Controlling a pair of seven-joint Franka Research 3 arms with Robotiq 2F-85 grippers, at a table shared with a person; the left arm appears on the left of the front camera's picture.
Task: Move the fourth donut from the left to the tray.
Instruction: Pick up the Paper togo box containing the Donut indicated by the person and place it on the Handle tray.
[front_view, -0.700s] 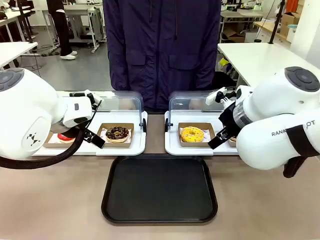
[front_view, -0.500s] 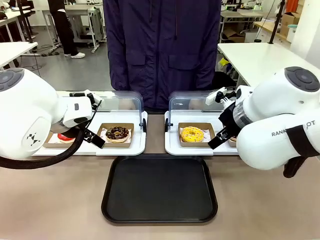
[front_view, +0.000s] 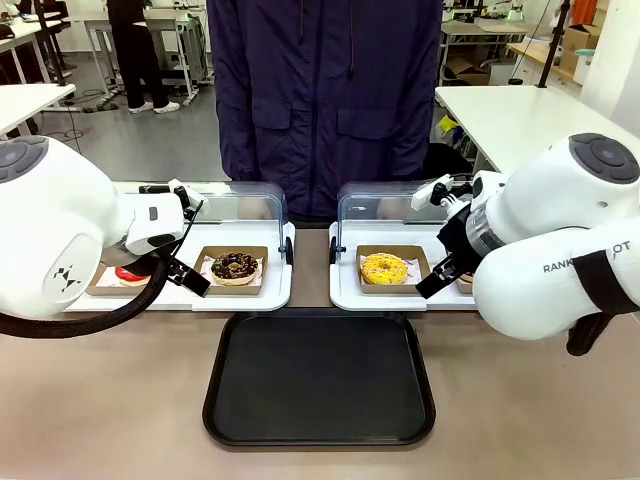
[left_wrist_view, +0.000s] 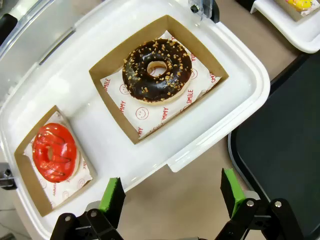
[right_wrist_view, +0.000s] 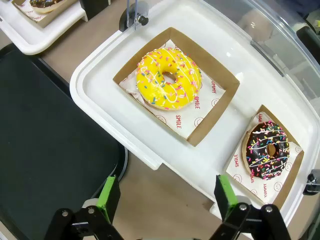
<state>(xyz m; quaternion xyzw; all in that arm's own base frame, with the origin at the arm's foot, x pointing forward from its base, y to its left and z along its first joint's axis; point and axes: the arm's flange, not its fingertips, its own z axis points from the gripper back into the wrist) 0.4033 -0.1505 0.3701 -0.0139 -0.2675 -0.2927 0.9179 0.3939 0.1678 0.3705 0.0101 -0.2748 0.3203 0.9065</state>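
Note:
The fourth donut (right_wrist_view: 268, 149), dark chocolate with white drizzle and coloured bits, lies in a small brown cardboard tray at the far end of the right white tray (right_wrist_view: 150, 145). In the front view my right arm hides it. My right gripper (right_wrist_view: 165, 200) hangs open above the white tray's near rim, close to that donut. The black tray (front_view: 320, 378) lies flat in the middle of the table, also seen as the black tray (right_wrist_view: 45, 150). My left gripper (left_wrist_view: 172, 192) is open over the left white tray's edge, nothing between its fingers.
A yellow sprinkled donut (front_view: 384, 268) sits in its cardboard tray beside the fourth one. The left white tray (left_wrist_view: 210, 130) holds a chocolate nut donut (left_wrist_view: 157, 71) and a red donut (left_wrist_view: 54, 152). Clear domed lids stand open behind. A person in a dark coat (front_view: 325, 100) stands at the far side.

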